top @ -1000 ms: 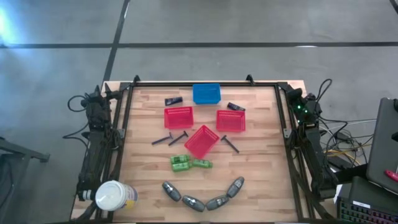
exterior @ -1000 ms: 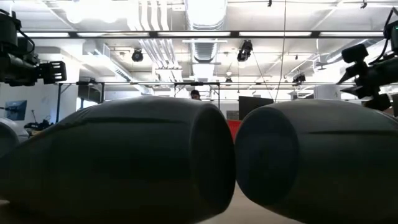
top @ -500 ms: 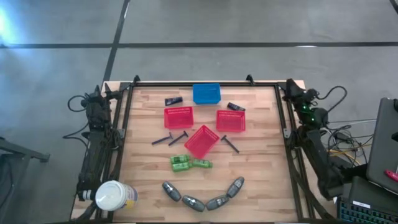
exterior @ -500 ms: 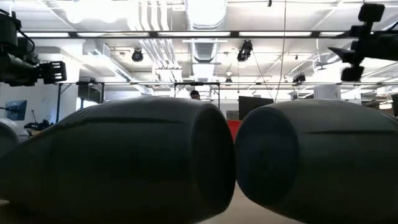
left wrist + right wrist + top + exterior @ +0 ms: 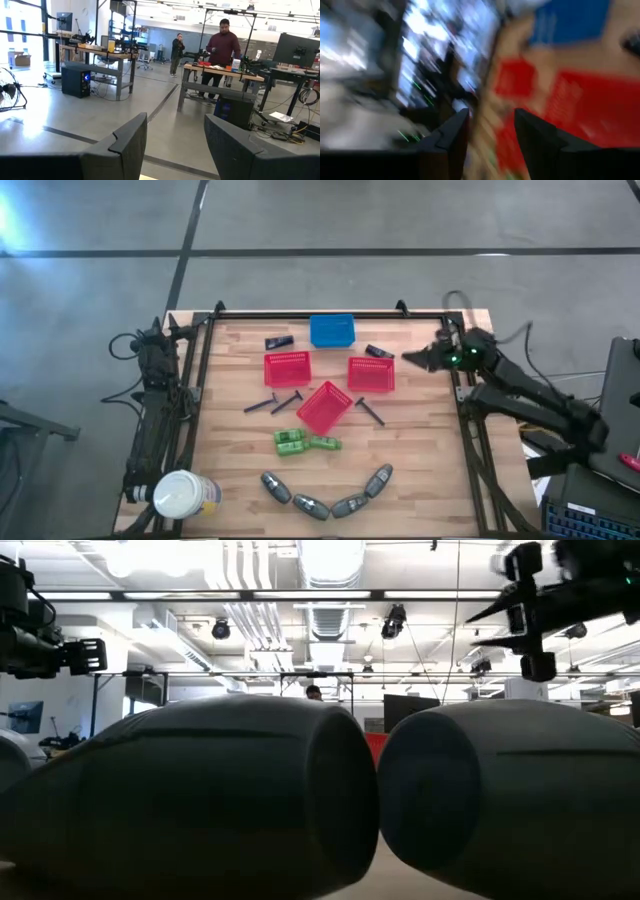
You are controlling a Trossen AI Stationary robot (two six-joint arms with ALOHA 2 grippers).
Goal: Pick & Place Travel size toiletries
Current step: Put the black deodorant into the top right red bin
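Observation:
Four grey oval bottles [image 5: 325, 498] lie in an arc by the table's near edge; two of them [image 5: 200, 800] fill the low view. Two green pieces [image 5: 305, 442] lie mid-table. Thin black sticks [image 5: 275, 402] and one more stick [image 5: 370, 411] flank a tilted red basket. One dark packet [image 5: 279, 341] lies left of the blue basket, the other [image 5: 379, 352] by the right red basket. My right gripper [image 5: 410, 360] is open [image 5: 490, 135], in the air just right of that packet. My left gripper [image 5: 175, 145] is open, parked at the far left corner [image 5: 175, 332].
Three red mesh baskets [image 5: 287, 368], [image 5: 371, 374], [image 5: 324, 407] and a blue basket [image 5: 332, 330] stand on the far half of the wooden table. A white-topped round container [image 5: 185, 495] sits at the near left corner. A black frame [image 5: 200, 380] rims the table. People stand in the room beyond.
My right arm has swung from its place along the table's right rail toward the table's left, out over the far right part of the table, and its gripper now points at the right red basket and the packet. Nothing on the table has moved.

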